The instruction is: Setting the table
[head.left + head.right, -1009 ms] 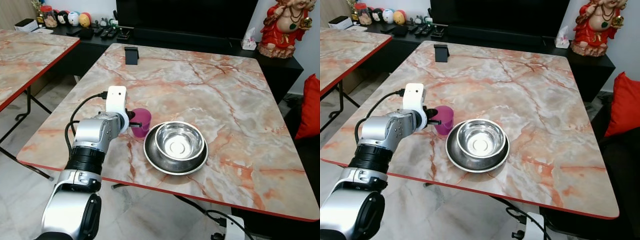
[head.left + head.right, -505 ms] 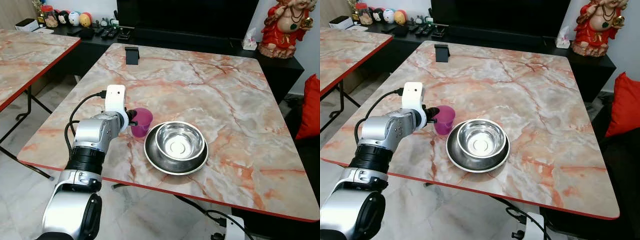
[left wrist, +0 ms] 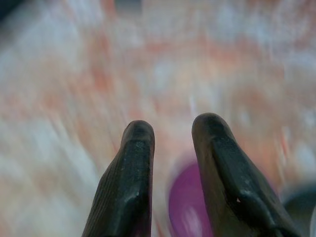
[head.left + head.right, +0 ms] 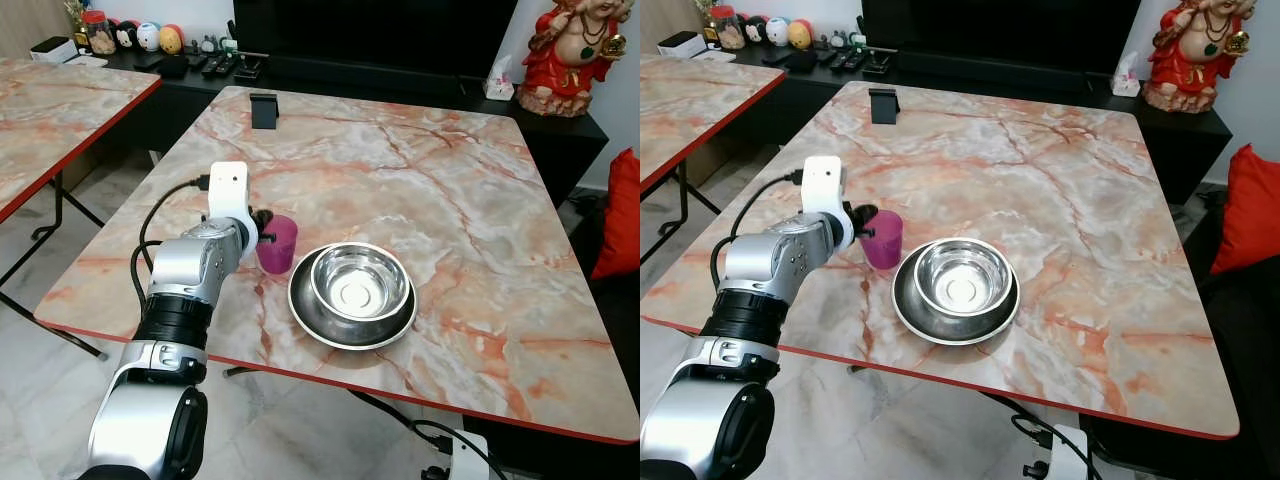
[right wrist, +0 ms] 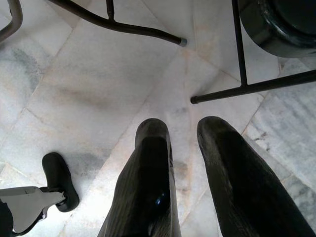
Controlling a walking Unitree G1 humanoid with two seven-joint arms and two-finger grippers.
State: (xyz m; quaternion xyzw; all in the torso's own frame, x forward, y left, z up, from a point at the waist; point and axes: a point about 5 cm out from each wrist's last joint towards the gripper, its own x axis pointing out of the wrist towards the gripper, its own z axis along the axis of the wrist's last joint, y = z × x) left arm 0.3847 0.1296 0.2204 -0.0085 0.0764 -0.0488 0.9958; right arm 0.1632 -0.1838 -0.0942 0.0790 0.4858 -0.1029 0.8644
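A purple cup (image 4: 277, 245) stands upright on the marble table (image 4: 450, 180), just left of a steel bowl (image 4: 358, 280) that sits in a steel plate (image 4: 310, 315). My left gripper (image 4: 263, 225) hovers at the cup's left rim. In the blurred left wrist view its fingers (image 3: 138, 148) are apart with table and part of the cup showing between them, and the cup (image 3: 187, 207) lies below the tips. My right gripper (image 5: 182, 128) hangs idle over the tiled floor, with a small gap between its fingers.
A black phone stand (image 4: 263, 110) sits at the table's far edge. A second marble table (image 4: 60, 110) stands to the left, a red statue (image 4: 573, 55) on the dark console behind, a red cushion (image 4: 622, 215) at right. Black table legs (image 5: 237, 94) cross the floor.
The cup was tilted in the left gripper's hold; now it stands upright, slightly further left. The gripper has let go and risen a little.
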